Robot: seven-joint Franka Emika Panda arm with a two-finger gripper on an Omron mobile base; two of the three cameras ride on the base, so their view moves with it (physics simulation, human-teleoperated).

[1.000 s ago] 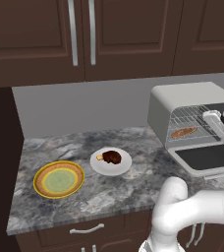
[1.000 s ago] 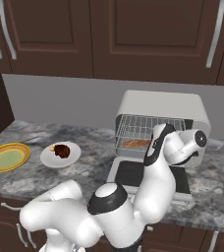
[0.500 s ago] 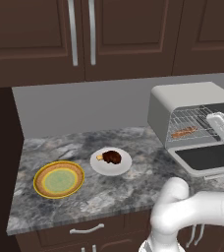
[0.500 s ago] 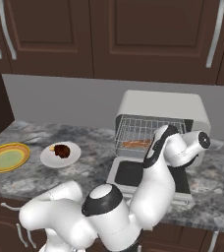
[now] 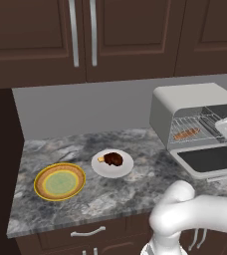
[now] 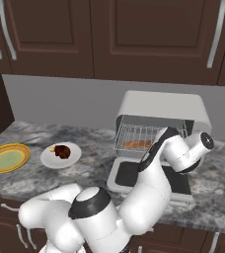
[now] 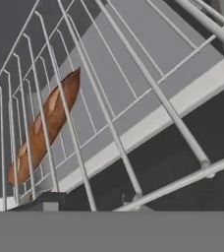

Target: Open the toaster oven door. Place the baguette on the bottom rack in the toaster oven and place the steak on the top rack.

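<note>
The left base view looked down from behind the arm, over the counter (image 5: 135, 184) toward the toaster oven (image 5: 185, 107) at its right edge. The right base view faced the same counter from the other side, the toaster oven nearer centre. Both shared its open front and the baguette (image 5: 186, 133) inside. The hand view sat very close, tilted, looking through rack wires at that loaf.
</note>
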